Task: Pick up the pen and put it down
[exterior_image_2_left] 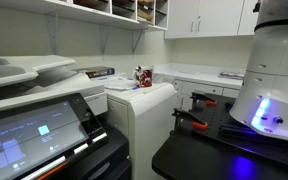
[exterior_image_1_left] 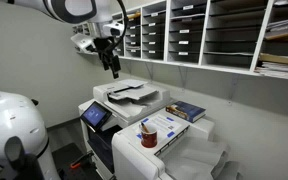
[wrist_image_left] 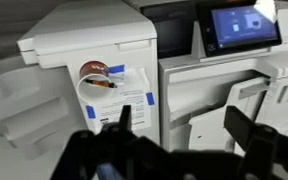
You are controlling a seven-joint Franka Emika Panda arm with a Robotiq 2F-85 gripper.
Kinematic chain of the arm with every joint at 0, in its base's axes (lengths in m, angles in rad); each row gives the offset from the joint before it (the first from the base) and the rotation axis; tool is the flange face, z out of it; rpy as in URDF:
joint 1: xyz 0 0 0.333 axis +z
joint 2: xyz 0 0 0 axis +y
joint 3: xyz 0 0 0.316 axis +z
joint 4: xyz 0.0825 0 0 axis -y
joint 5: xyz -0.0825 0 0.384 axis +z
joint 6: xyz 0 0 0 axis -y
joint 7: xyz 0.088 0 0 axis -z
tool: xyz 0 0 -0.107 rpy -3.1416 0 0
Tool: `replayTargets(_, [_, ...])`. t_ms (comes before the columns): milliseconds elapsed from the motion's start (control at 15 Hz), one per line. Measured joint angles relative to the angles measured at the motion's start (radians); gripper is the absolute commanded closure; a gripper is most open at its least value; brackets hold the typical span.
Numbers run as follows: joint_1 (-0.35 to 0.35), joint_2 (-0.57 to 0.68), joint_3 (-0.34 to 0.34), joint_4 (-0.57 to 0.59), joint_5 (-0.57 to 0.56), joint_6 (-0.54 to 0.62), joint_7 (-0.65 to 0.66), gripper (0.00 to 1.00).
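Observation:
A small white-and-red cup (exterior_image_1_left: 149, 136) stands on a sheet of paper on the white unit beside the copier. It also shows in the other exterior view (exterior_image_2_left: 143, 77) and in the wrist view (wrist_image_left: 92, 74). A thin orange-and-dark stick, the pen (exterior_image_1_left: 144, 125), seems to rise from the cup. In the wrist view a thin dark stick (wrist_image_left: 104, 85) shows at the cup's rim. My gripper (exterior_image_1_left: 112, 62) hangs high above the copier, up and to the left of the cup. In the wrist view its fingers (wrist_image_left: 184, 125) are wide apart and empty.
A flat blue book (exterior_image_1_left: 187, 111) lies behind the cup. The copier (exterior_image_1_left: 124, 95) has a touchscreen (wrist_image_left: 242, 24) and a document feeder. Wall shelves (exterior_image_1_left: 204, 30) hold paper stacks. Blue tape strips (wrist_image_left: 149, 97) fix the paper. The robot's base (exterior_image_2_left: 274, 70) stands on a black table.

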Motion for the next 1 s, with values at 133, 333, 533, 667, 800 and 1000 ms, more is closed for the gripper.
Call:
replayTargets(133, [0.000, 0.000, 0.000, 0.000, 0.000, 0.000, 0.000, 0.00])
replayTargets(333, [0.000, 0.000, 0.000, 0.000, 0.000, 0.000, 0.000, 0.00])
replayTargets(533, [-0.005, 0.002, 0.004, -0.001, 0.000, 0.002, 0.002, 0.00])
replayTargets(667, [-0.029, 0.020, 0.034, -0.017, -0.003, 0.066, 0.053, 0.00])
replayTargets(800, [-0.068, 0.083, 0.082, -0.056, -0.005, 0.181, 0.134, 0.00])
replayTargets(1000, [-0.133, 0.253, 0.137, -0.093, -0.013, 0.362, 0.250, 0.00])
